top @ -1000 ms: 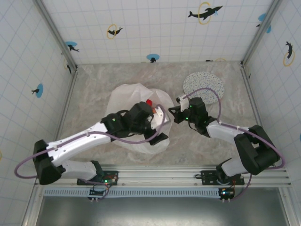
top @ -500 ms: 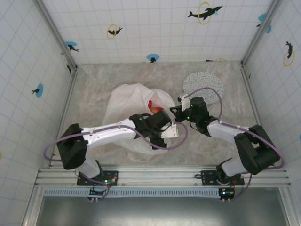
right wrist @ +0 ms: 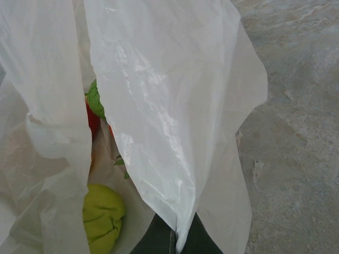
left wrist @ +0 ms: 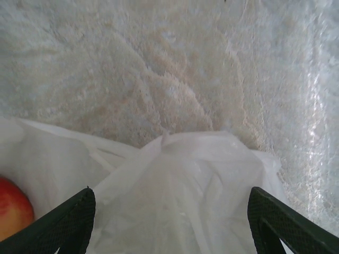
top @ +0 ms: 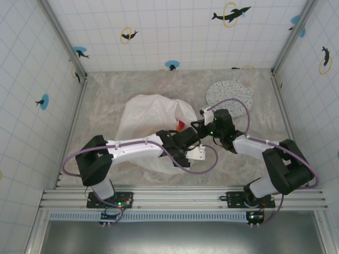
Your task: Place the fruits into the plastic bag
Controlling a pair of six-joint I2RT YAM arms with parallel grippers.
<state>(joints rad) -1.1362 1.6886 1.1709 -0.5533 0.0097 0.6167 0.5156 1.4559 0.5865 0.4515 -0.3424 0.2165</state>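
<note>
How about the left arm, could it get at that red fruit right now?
Probably yes: the left gripper is open at the bag, and the red fruit lies bare just outside one finger. Bunched film between the jaws might snag.

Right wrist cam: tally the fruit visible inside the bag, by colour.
red fruit: 2
yellow-green fruit: 1
Total: 3
The plastic bag film may hide more. The green piece by the red ones looks like a leaf, so it is not counted.
</note>
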